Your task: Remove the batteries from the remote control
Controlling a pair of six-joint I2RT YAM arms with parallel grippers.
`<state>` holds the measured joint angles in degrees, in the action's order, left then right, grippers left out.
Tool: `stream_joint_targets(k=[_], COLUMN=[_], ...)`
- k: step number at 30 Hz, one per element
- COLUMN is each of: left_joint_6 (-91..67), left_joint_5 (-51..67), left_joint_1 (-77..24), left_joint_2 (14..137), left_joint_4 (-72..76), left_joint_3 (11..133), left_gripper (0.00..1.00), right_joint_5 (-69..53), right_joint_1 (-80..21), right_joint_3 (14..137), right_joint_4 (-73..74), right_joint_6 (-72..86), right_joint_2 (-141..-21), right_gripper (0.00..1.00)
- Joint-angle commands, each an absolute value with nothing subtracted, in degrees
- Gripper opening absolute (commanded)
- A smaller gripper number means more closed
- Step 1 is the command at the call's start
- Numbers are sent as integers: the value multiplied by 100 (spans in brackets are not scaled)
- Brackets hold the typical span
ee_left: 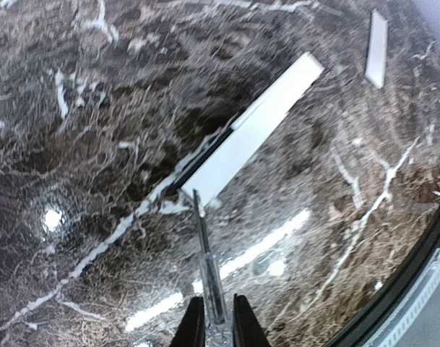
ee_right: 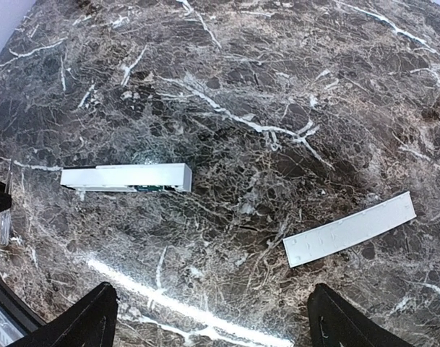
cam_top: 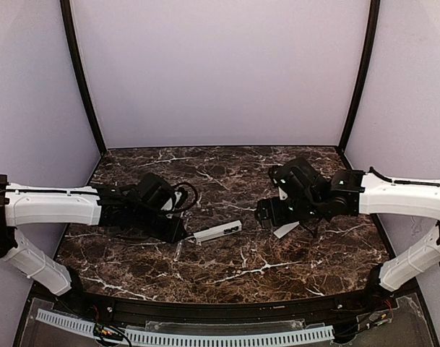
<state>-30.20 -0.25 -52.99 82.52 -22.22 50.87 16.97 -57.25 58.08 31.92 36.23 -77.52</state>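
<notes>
Whether batteries sit in the remote (ee_right: 126, 177) is too small to tell. Off the remote's end, the left end effector (ee_left: 218, 302) and clear rod (ee_left: 205, 246) are cropped.

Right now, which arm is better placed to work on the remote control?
Left, probably: the left fingers clamp a clear stick with its tip at the end of the remote control; the right fingers hang open over the cover strip, apart from it.

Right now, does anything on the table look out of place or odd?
The cover strip lies detached, apart from the remote control. The left gripper is shut on a clear stick, its tip at the remote's end. No batteries show.
</notes>
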Motion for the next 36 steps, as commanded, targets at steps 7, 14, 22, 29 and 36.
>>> stream_joint_targets(k=[7, 14, 22, 29, 36], left_joint_6=[-2878, -3247, -3848, -4154, -4285], left_joint_5=[904, 1312, 1258, 1068, 915], left_joint_1=[-5313, -5243, -5218, -5219, -5216], left_joint_2=[7296, 7090, 7432, 7801, 7925], left_joint_4=[-820, 374, 1704, 2291, 2489], left_joint_3=[4838, 4729, 4825, 5124, 5248], left_gripper=[3, 1, 0, 0, 0], right_joint_5=[928, -185, -135, 468, 805], right_joint_1=[-5678, -5677, -6178, -6463, -6545], right_joint_3=[5193, 4113, 4410, 5333, 5802], right_joint_4=[1489, -526, -900, -536, -361], right_joint_6=[3414, 3401, 2873, 2655, 2593], right_joint_2=[-7009, -6312, -6730, -7647, -8159], right_gripper=[90, 89, 85, 81, 73])
